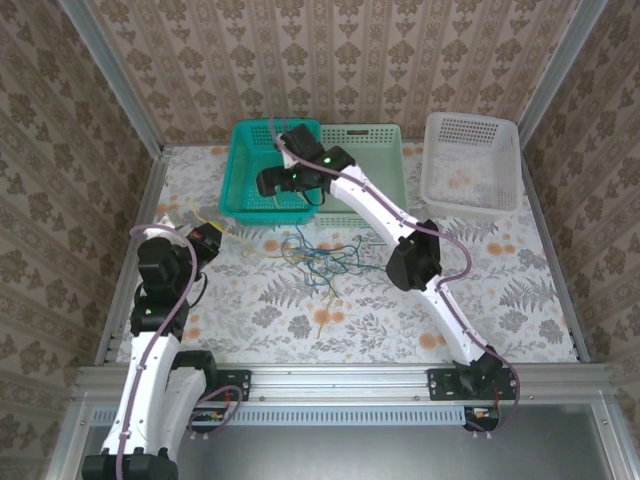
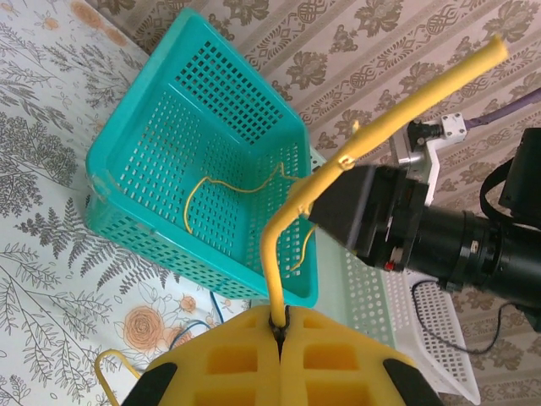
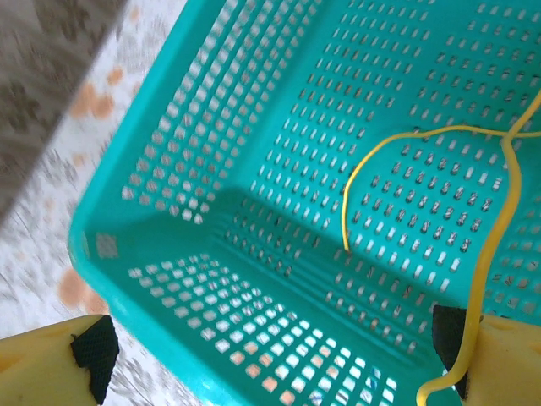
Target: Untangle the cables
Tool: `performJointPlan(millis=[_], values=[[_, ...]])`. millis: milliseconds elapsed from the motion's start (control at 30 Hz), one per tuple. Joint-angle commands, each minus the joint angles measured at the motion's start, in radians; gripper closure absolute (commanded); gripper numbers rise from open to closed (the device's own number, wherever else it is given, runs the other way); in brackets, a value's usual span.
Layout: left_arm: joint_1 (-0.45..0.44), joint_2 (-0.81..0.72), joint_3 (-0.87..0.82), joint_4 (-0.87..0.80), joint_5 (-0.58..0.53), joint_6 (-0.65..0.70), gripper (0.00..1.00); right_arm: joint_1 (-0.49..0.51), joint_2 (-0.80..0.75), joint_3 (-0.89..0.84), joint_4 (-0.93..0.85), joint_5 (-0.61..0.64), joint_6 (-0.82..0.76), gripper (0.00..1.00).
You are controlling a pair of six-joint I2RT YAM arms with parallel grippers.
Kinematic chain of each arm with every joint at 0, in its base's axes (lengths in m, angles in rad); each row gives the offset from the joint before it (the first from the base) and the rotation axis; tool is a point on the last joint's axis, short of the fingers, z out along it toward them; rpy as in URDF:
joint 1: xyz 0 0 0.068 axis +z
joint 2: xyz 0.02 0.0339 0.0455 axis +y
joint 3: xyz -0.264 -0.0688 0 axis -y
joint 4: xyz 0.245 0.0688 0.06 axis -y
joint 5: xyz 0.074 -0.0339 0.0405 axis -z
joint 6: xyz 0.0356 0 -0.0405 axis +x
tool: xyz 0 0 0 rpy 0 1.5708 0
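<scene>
Cables (image 1: 320, 262) lie in a loose knot in the middle of the table (image 1: 500, 290). Blue and yellow strands are looped through each other, and the heap stretches more left to right than near to far. It sits just near of the teal basket (image 1: 238, 165), apart from its front wall.

One yellow cable (image 2: 397, 118) is up off the table. The left gripper (image 2: 281, 326) has it, yellow fingers (image 2: 338, 359) pressed together and pinching it right at the tips. In the left wrist view it climbs straight out of the pinch, kinks, then slants away up to the right, crossing in front of the right arm's wrist. From above, that gripper (image 1: 215, 238) sits at the left of the table, beside the basket's near left corner.

Over the teal basket (image 3: 211, 169) hangs the right gripper (image 3: 270, 347), jaws spread wide, holding nothing. A thin yellow strand (image 3: 380, 148) arcs across the mesh floor below it and runs down past the right-hand finger (image 3: 503, 359); whether it touches that finger I cannot tell. Whether this strand is the same wire as the pinched one, I cannot tell either.

Right of the teal basket, touching it, is a light green basket (image 1: 375, 150), with the right arm stretched across it. A white basket (image 1: 450, 140) stands at the far right, well apart from the knot.
</scene>
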Motion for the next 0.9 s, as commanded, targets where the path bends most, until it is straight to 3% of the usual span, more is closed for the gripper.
performJointPlan(millis=[0,133,467,633,700,767,867], values=[[-0.011,-0.028,0.024,-0.027,-0.018,0.021,1.0,0.047,0.013,0.053,-0.11,0.158,-0.208,0.0],[-0.016,-0.039,0.024,-0.035,-0.031,0.02,1.0,0.084,0.041,0.053,-0.158,0.328,-0.323,0.0],[-0.034,-0.041,0.027,-0.039,-0.043,0.017,1.0,0.089,0.065,0.054,-0.142,0.532,-0.364,0.0],[-0.042,-0.04,0.024,-0.039,-0.048,0.018,1.0,0.142,0.09,0.034,-0.001,0.633,-0.492,0.0],[-0.045,-0.041,0.022,-0.039,-0.048,0.016,1.0,0.171,0.109,0.034,0.065,0.625,-0.566,0.0],[-0.043,-0.043,0.025,-0.041,-0.046,0.016,1.0,0.178,0.128,0.047,0.049,0.493,-0.578,0.0],[-0.045,-0.051,0.03,-0.051,-0.045,0.021,1.0,0.145,0.12,0.035,0.001,0.287,-0.424,0.0]])
